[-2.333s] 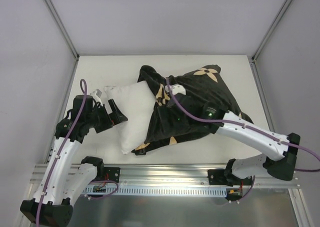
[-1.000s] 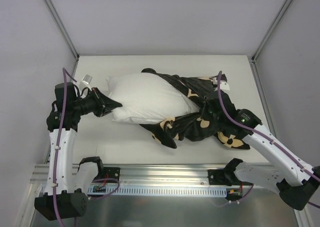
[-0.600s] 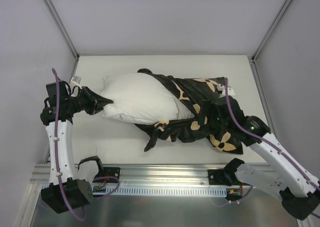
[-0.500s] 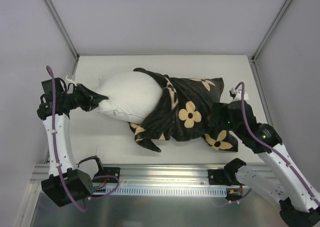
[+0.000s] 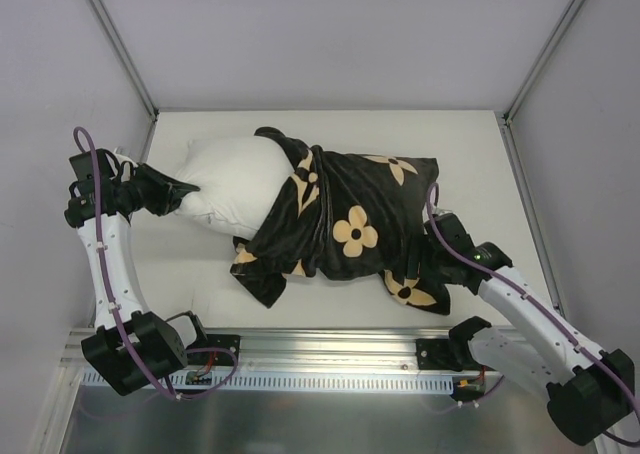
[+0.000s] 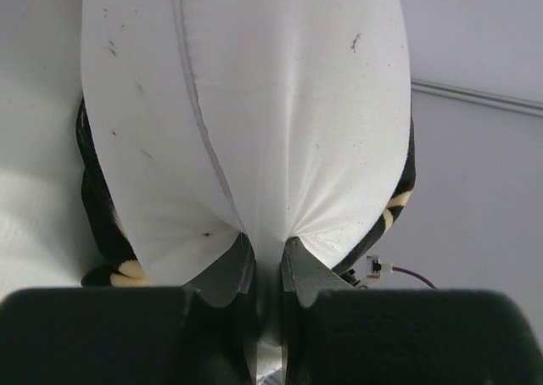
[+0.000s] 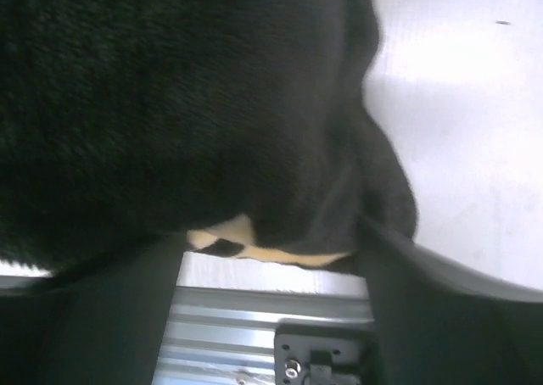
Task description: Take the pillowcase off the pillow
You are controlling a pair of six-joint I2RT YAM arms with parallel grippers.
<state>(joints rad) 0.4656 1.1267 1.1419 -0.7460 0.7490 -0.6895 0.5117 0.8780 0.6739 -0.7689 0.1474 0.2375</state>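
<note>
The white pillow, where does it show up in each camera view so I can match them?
Top external: the pillow lies left of centre, its right part inside the pillowcase.
Left wrist: it fills the upper middle, a corner pinched by the left end effector.
Right wrist: not in view.
Shared landmark: the pillowcase, black beside the pillow in left wrist, filling right wrist.

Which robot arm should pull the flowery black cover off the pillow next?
Probably the right. The right gripper sits at the pillowcase corner farthest from the bare pillow, with cloth between its fingers, so it can pull away. The left gripper is pinching the pillow's end, anchoring it.
</note>
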